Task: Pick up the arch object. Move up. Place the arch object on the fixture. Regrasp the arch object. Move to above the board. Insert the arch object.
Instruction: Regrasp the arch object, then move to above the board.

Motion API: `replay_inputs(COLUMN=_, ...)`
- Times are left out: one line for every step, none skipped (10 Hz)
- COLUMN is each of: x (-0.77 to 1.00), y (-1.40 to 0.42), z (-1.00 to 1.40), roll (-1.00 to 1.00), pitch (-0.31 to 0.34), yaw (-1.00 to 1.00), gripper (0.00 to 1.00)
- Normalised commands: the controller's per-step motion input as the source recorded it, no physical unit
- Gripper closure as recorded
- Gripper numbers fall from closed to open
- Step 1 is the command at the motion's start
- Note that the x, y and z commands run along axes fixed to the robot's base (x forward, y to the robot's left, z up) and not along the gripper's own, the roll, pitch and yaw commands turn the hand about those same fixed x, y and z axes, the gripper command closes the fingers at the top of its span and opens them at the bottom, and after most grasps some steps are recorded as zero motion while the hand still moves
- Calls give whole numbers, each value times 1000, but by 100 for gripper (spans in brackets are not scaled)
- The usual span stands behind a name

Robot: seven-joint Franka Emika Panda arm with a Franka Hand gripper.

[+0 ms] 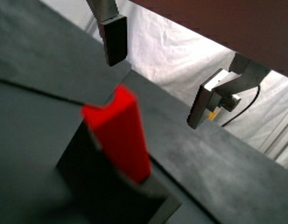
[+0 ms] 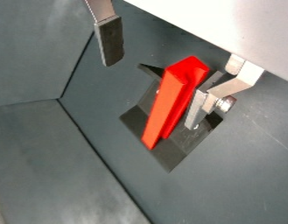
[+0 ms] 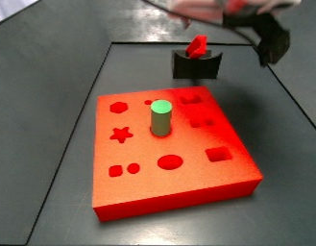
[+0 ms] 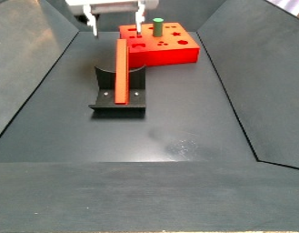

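The arch object (image 4: pixel 120 68), a bright red elongated block, rests tilted on the dark fixture (image 4: pixel 119 100), also seen in a side view (image 3: pixel 196 45) on the fixture (image 3: pixel 195 65). My gripper (image 4: pixel 115 25) hovers open above the block's upper end, not touching it. In both wrist views the arch object (image 1: pixel 120 131) (image 2: pixel 172 98) lies below the gripper (image 1: pixel 161 77) (image 2: pixel 156 74). One of the fingers (image 2: pixel 109 39) is well clear of the block and the other stands close beside it. Nothing is held. The red board (image 3: pixel 173 154) lies beyond the fixture.
A green cylinder peg (image 3: pixel 160 117) stands upright in the board, also visible in a side view (image 4: pixel 154 30). The board (image 4: pixel 162 45) has several shaped cut-outs. Sloping dark walls (image 4: pixel 43 82) bound the floor on both sides. White cloth (image 1: pixel 181 48) lies outside the bin.
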Motion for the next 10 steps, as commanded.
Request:
replay_inputs(x=75, y=31, z=-1000, roll=60, pitch=-95, yaw=-64, gripper=0)
replay_inputs(x=63, y=21, z=-787, roll=56, pitch=-66, yaw=-70, gripper=0)
replay_inputs(x=59, y=15, z=-672, roll=54, pitch=-53, yaw=-70, gripper=0)
replay_inputs(x=55, y=7, z=-388, roll=52, pitch=-16, yaw=-60, gripper=0)
replay_inputs(x=54, y=7, z=-280, roll=54, pitch=-1, yaw=-53, gripper=0)
replay_inputs(x=0, y=0, z=0, roll=0, pitch=0, yaw=0, gripper=100)
replay_inputs(x=58, y=36, z=1000, roll=32, pitch=-30, yaw=-128, gripper=100)
replay_inputs(x=56, y=36, z=1000, roll=28, pitch=-28, yaw=-130, gripper=100)
replay_inputs(x=48, y=35, z=1000, roll=22, pitch=-8, yaw=-123, gripper=100)
replay_inputs(x=42, y=33, z=1000, roll=11, pitch=12, yaw=-109, gripper=100)
